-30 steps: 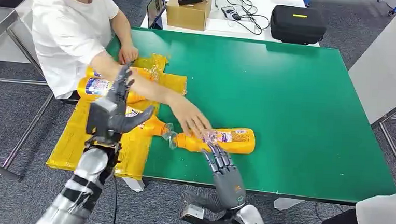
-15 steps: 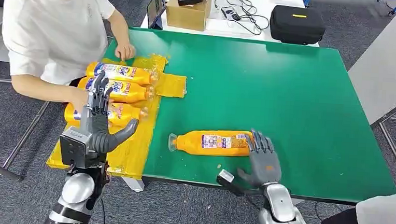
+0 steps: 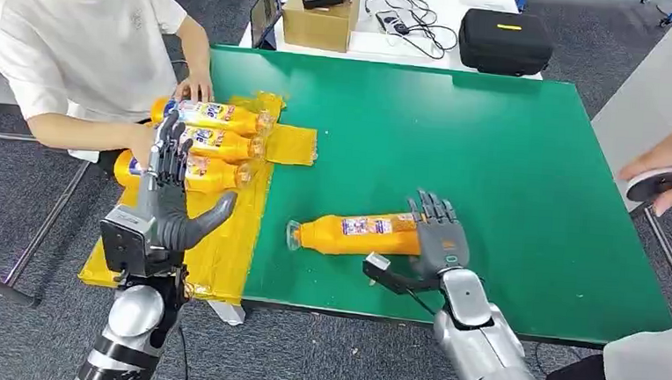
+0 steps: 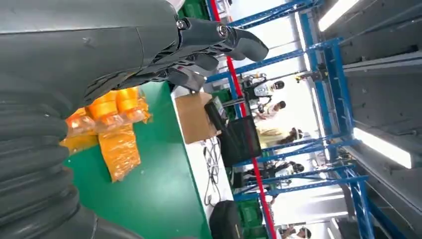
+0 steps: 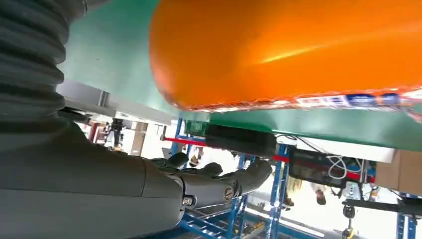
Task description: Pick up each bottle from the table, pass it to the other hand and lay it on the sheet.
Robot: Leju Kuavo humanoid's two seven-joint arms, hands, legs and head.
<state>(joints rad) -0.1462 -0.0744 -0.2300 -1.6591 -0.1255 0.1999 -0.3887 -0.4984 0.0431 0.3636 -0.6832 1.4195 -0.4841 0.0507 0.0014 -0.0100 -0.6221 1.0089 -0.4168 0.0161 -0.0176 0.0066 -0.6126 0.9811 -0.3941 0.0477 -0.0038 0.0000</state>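
Head view: one orange bottle lies on its side on the green table, with the right hand at its base, fingers spread, not gripping it. The left hand is raised over the yellow sheet, loose and holding nothing. Three more bottles lie on the sheet beside a person.

Left wrist view: fingers apart, bottle caps beyond.

Right wrist view: the bottle's orange base is right up close.

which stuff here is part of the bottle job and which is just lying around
Job: orange bottle lying on the green table; three bottles on the yellow sheet; right hand; left hand.

Lying about: cardboard box; black case; cables.
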